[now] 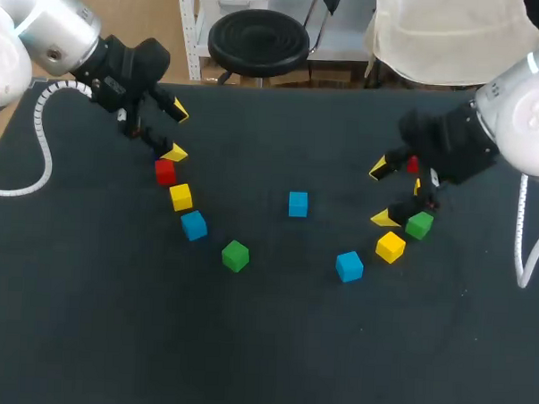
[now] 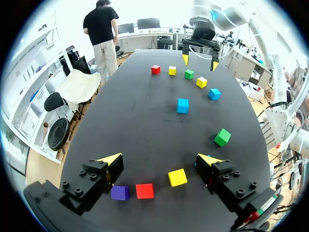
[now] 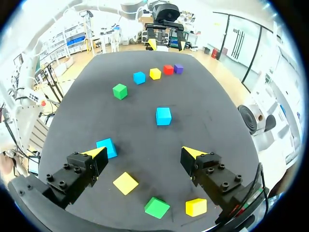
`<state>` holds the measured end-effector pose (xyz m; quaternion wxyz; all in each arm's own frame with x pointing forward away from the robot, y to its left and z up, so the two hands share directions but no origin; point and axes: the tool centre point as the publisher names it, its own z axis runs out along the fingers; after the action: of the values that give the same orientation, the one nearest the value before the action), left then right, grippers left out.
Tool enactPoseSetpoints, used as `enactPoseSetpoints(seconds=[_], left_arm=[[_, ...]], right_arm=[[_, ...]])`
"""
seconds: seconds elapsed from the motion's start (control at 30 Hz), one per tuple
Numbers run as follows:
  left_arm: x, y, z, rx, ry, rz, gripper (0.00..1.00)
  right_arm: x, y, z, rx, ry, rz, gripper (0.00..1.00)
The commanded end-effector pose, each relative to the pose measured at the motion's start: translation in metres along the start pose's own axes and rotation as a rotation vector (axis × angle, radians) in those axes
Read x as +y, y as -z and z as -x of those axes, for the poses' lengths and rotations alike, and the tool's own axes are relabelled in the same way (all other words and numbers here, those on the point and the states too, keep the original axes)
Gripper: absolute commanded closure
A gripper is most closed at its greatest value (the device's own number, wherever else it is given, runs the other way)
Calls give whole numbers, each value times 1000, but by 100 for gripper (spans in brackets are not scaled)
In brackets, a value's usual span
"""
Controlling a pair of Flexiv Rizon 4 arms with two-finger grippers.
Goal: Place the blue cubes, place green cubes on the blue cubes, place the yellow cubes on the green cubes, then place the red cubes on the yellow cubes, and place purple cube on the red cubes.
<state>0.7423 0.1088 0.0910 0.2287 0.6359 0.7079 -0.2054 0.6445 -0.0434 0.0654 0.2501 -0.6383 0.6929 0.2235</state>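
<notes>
The central blue cube (image 1: 297,203) sat alone near the middle of the black table (image 1: 272,345), well apart from the rest. Every cube lay singly on the tabletop, and the other ten formed a loose arc that opened toward the far edge.

On my left the arc ran from the purple cube (image 2: 119,192), just beside the left red cube (image 1: 165,171). It went on through the left yellow cube (image 1: 180,196) and the left blue cube (image 1: 194,225) to the left green cube (image 1: 236,255). On my right it ran from the right blue cube (image 1: 349,265) past the right yellow cube (image 1: 390,246) and the right green cube (image 1: 419,225). It ended with the end yellow cube (image 3: 196,207) and the right red cube (image 1: 412,163), which the head view showed only in part behind the arm.

The left gripper (image 1: 177,131) stood over the purple end of its row, fingers spread wide and holding nothing. In its wrist view the purple and left red cubes lay between the yellow tips, close to one finger. That finger was not touching the purple cube.

The right gripper (image 1: 382,193) stood over the far end of its row, also spread wide and empty. In its wrist view the right yellow and right green cubes lay between its fingers. The right blue cube was beside one tip and the end yellow cube beside the other finger.

A small red and green mark (image 2: 253,213) on the left gripper's body was too small to read.
</notes>
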Motion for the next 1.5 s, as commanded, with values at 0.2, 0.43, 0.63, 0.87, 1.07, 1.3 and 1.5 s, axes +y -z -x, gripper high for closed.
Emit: enactPoseSetpoints(seconds=[0.2, 0.43, 0.63, 0.87, 1.07, 1.3, 1.5], left_arm=[[-1, 0, 0, 0, -1, 2, 0], [-1, 0, 0, 0, -1, 2, 0], [-1, 0, 0, 0, -1, 2, 0], [-1, 0, 0, 0, -1, 2, 0], [-1, 0, 0, 0, -1, 2, 0], [-1, 0, 0, 0, -1, 2, 0], [-1, 0, 0, 0, -1, 2, 0]], right_arm=[[-1, -1, 0, -3, 1, 1, 0], [-1, -1, 0, -3, 1, 1, 0], [-1, -1, 0, -3, 1, 1, 0], [13, 4, 4, 30, 42, 32, 0], [40, 14, 3, 44, 58, 39, 0], [65, 15, 3, 37, 120, 72, 0], [74, 15, -1, 23, 65, 72, 0]])
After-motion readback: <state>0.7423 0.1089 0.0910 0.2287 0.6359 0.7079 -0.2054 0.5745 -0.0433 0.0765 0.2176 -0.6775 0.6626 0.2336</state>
